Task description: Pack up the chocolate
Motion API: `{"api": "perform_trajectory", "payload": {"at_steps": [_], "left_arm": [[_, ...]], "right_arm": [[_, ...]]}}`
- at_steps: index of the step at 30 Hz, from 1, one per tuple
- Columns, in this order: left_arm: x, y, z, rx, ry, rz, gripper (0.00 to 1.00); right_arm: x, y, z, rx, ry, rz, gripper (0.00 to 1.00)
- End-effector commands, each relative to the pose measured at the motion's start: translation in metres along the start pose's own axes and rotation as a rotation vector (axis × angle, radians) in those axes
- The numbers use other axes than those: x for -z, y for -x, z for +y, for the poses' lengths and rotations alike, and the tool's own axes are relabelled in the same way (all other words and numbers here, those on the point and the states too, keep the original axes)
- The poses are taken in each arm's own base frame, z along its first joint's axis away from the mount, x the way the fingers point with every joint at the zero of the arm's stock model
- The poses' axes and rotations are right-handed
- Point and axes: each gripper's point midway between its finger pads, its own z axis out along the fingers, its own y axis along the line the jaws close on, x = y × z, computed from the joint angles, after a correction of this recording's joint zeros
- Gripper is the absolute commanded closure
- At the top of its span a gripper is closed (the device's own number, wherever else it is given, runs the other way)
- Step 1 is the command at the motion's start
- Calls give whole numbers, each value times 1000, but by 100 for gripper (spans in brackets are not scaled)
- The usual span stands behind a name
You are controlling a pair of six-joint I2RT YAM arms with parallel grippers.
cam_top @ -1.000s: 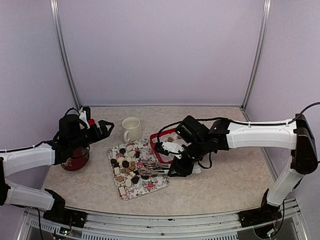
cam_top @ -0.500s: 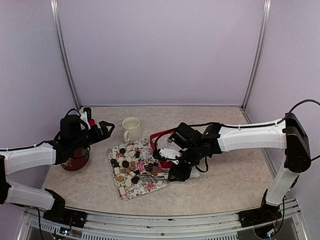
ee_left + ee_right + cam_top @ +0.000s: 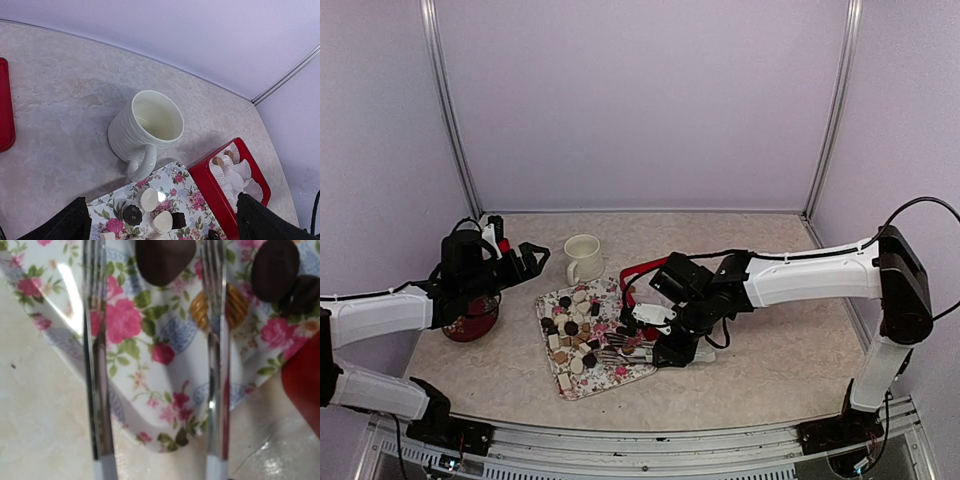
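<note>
The chocolate (image 3: 572, 330) lies as many small dark, tan and cream pieces on a floral tray (image 3: 630, 375). My right gripper (image 3: 620, 348) carries two metal forks as fingers, spread apart over the tray's near right corner. In the right wrist view the gripper (image 3: 152, 250) straddles a dark piece (image 3: 165, 260) without closing on it. A tan ridged piece (image 3: 235, 307) lies behind the right fork. My left gripper (image 3: 525, 258) is open and empty, held above the table left of the mug (image 3: 583, 258). Its view shows the chocolate (image 3: 150, 200) between its fingers (image 3: 65, 225).
A red box (image 3: 632, 275) with white paper liners stands right of the tray, partly under my right arm. It also shows in the left wrist view (image 3: 210, 185), with two tan pieces in its liners. A dark red bowl (image 3: 470, 320) sits below my left arm.
My right arm has moved down over the tray's near right part. The left arm has not moved.
</note>
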Motion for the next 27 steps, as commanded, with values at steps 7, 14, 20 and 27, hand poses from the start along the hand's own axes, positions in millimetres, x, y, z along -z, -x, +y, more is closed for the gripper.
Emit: {"api": "perform_trajectory", "payload": {"at_steps": [7,14,20,27], "left_arm": [[-3,4,-2,12,-16,-17,1],[-3,5,-3,11,-22,-19,1],[-4,4,-3,12,-22,-20,1],[-2,3,-2,11,-21,-19,1]], "right_arm": [[6,13,-14,15,-104,11,52],[6,12,-9,36,-82,21,52],[9,15,-1,73,-59,35,55],[5,11,5,94,-38,69,58]]}}
